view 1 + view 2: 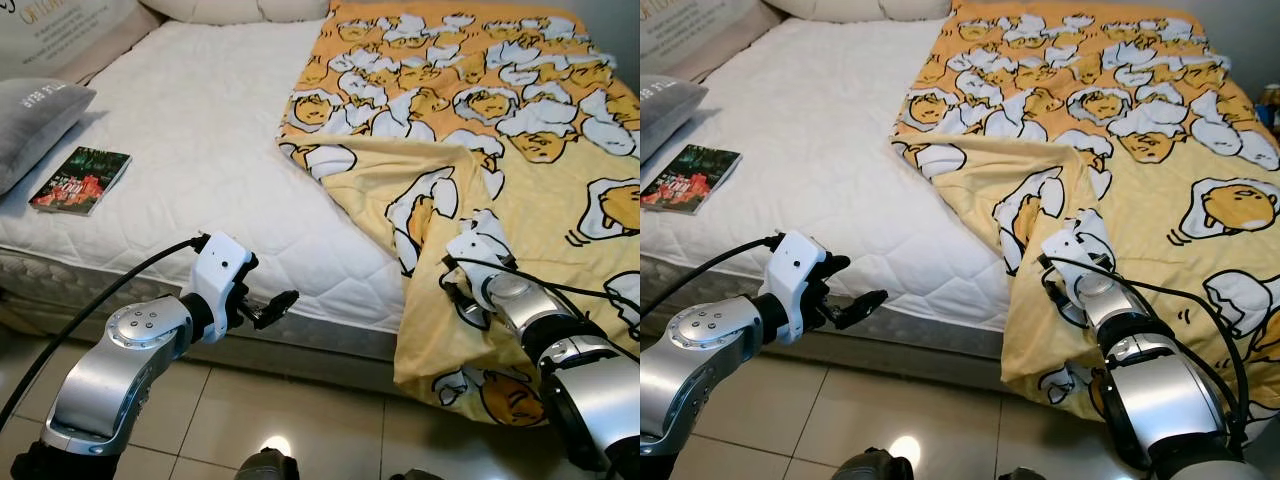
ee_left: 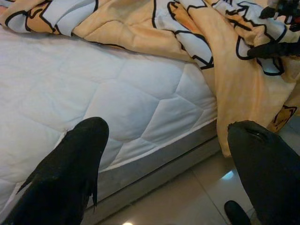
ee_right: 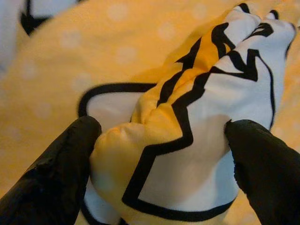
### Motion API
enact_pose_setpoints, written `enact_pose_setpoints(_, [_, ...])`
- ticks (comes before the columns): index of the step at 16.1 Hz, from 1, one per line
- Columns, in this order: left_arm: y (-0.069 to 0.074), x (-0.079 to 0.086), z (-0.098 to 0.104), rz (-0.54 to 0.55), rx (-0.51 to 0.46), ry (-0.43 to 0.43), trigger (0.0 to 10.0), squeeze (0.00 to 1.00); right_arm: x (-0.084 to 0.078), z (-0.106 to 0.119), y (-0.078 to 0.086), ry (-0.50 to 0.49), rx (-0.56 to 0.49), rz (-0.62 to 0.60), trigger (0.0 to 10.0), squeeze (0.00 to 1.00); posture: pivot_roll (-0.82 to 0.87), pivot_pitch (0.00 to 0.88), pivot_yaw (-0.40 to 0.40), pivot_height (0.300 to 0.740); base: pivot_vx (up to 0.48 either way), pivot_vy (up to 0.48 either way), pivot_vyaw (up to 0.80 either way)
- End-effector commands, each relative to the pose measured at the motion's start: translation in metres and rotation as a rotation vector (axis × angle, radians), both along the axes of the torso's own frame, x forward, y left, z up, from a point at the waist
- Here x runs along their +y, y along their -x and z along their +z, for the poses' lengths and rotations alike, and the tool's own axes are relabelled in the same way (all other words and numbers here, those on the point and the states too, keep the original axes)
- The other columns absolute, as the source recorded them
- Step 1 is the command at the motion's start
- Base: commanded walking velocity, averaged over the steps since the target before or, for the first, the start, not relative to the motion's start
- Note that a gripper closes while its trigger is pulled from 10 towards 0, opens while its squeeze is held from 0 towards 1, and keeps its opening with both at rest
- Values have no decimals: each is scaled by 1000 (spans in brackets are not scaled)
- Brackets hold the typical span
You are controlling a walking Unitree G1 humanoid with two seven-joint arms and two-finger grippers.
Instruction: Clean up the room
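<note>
A yellow blanket [image 1: 520, 120] printed with cartoon eggs covers the right half of the bed and hangs over its front edge toward the floor. My right gripper [image 1: 472, 258] is at that front edge, open around a bunched fold of the blanket [image 3: 187, 117], which fills the space between its two black fingers [image 3: 61, 164]. My left gripper [image 1: 275, 305] hovers open in front of the white quilted mattress [image 1: 200, 120], just off its front edge, with nothing between its fingers [image 2: 70, 178].
A book [image 1: 80, 180] with a dark red and green cover lies on the mattress at the left. A grey pillow [image 1: 35, 120] sits beside it. A cream headboard cushion [image 1: 230, 8] is at the back. Glossy tiled floor [image 1: 300, 420] lies below.
</note>
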State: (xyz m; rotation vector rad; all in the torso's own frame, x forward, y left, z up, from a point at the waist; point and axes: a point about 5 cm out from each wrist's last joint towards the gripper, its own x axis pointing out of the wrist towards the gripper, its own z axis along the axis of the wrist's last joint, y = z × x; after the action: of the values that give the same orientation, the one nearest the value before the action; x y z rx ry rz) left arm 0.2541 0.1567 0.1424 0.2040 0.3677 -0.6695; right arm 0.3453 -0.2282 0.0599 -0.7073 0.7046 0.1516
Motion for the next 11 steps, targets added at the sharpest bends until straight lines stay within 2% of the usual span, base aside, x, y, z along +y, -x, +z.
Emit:
enact_pose_setpoints(1, [0,2,4,6,-14,-23,10000,0,-3,0,1,54,-13,3,10000,0,145,101,78,740,0,0,0])
enact_pose_setpoints(2, [0,1,5,9,-15,-27,10000,0,-7,-1,2,90,-12,-1,10000,0,146,100,79,740,0,0,0])
enact_pose_setpoints(5, [0,2,5,14,-15,-30,10000,0,-11,-2,4,76,-22,-63,10000,0,147,99,80,740,0,0,0])
enact_pose_setpoints(6, [0,2,6,16,-16,-31,10000,0,-12,-3,5,79,-20,-67,4980,0,147,100,79,740,0,0,0])
enact_pose_setpoints(7, [-1,3,6,19,-16,-32,10000,0,-13,-4,6,82,-18,-68,4039,0,148,99,79,740,0,0,0])
enact_pose_setpoints(9, [1,3,5,17,-3,-33,10000,0,-15,-6,8,84,-1,-80,0,0,147,97,78,740,0,0,0])
enact_pose_setpoints(11, [4,2,3,-8,17,-40,10000,0,-14,-13,13,-21,36,-162,0,0,147,95,79,740,0,0,0])
